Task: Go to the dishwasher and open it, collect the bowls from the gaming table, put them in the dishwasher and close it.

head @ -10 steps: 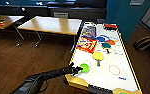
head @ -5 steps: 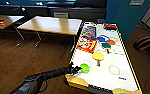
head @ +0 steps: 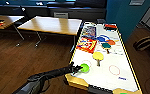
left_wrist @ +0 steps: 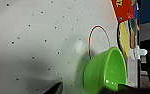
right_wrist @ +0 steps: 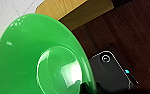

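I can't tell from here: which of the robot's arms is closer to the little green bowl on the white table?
The left. Its gripper is right at the small bowl near the table's front edge. The right arm is off beside the table's corner with a wide green bowl.

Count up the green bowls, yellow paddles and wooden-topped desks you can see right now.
Green bowls: 2 (small bowl, wide bowl)
Yellow paddles: 1 (yellow paddle)
Wooden-topped desks: 2 (near desk, far-left desk)
Total: 5
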Tool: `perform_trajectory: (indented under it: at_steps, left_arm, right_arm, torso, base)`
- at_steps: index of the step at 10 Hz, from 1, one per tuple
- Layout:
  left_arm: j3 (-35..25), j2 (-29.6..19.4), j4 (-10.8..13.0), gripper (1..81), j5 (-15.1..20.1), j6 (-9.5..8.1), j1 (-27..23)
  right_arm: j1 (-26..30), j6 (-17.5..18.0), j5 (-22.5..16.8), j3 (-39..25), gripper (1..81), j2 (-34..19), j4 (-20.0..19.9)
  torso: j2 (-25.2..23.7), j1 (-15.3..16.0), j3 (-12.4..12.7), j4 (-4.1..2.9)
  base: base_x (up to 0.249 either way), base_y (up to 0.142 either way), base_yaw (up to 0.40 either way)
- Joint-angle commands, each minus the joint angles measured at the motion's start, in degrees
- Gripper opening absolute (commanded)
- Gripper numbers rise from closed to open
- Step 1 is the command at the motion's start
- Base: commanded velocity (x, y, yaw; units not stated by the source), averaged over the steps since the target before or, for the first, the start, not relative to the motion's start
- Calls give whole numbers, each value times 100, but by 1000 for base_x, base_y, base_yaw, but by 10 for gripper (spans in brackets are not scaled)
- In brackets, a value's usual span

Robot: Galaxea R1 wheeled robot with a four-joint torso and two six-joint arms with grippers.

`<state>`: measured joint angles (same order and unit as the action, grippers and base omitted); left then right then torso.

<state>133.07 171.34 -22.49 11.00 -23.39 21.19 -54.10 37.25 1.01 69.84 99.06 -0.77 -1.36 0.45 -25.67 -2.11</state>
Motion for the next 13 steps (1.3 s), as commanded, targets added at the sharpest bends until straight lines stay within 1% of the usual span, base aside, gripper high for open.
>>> perform_trajectory:
  at_steps: [1,3,6,7,8,9,10,11,13]
  left_arm:
    - [184,138,96,811,456,89,-549]
    - [307,217,174,811,456,98,-471]
    - [307,243,333,811,456,89,-330]
    - [307,235,333,811,448,98,-304]
    - [307,243,403,811,395,107,-251]
    - [264,252,631,10,368,98,-190]
    - [246,261,806,10,359,98,-119]
    - [246,244,852,10,359,89,-84]
    - [228,217,860,10,289,107,-92]
  right_arm:
    - [351,-25,-242,-68,10,-375,86]
    - [351,-25,-251,-68,10,-358,86]
    - [342,-25,-242,-59,10,-341,86]
    - [334,-25,-242,-51,10,-331,86]
    - [334,-25,-242,-50,10,-323,86]
    - [325,-25,-242,-33,10,-323,86]
    - [316,-25,-242,-15,10,-323,86]
    - [307,-25,-242,11,10,-323,86]
    - [307,-25,-242,37,10,-288,86]
  torso:
    - [0,0,0,0]
    - [0,0,0,0]
    - [0,0,0,0]
    - [0,0,0,0]
    - [0,0,0,0]
    - [0,0,0,0]
    - [0,0,0,0]
    - [0,0,0,-2]
    - [0,0,0,-2]
  base:
    - [0,0,0]
    - [0,0,0]
    - [0,0,0]
    - [0,0,0]
    - [0,0,0]
    - [0,0,0]
    - [0,0,0]
    - [0,0,0]
    - [0,0,0]
